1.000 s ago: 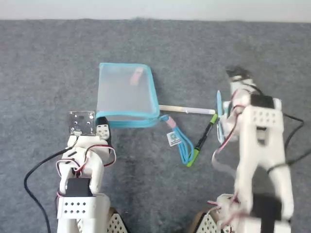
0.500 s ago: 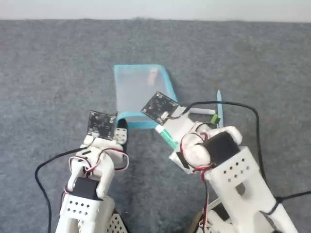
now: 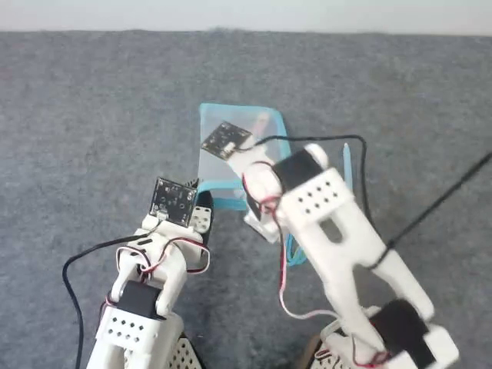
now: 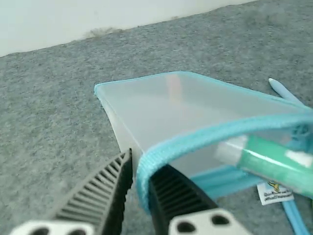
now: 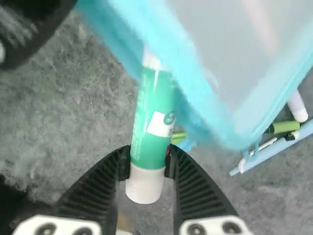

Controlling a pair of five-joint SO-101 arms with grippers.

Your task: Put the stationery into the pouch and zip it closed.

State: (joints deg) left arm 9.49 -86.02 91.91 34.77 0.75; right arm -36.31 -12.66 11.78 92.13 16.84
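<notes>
Right claw (image 5: 146, 152) is clamped on the near end of a green glue stick (image 5: 151, 115), white end toward the wrist. The far end pokes under the teal rim of the pouch (image 5: 234, 58) — at the mouth, not clearly inside. Left claw (image 4: 141, 165) is narrow, pinching the pouch's zip edge (image 4: 210, 133) at the near left corner and holding the mouth up.

Risks, my read:
- The pinch is on a thin strip of fabric, so a shove from the stick could pull it free and the mouth would fall flat.
- The stick's tip could catch the rim and push the whole pouch away across the surface rather than go in.
- If the claw lets go too soon, the stick likely rolls back out.
- The right arm (image 3: 338, 231) hangs low over the pouch and could sweep the loose pens.

Those pens lie right of the pouch — a blue pen (image 3: 347, 161), a green pen (image 5: 282, 127) and a white-tipped pen (image 5: 297, 106), on the surface and not packed yet. The zip is open.

Surface (image 3: 92, 100): grey, felt-like, rough. A pale wall (image 3: 246, 14) runs along the far edge.
</notes>
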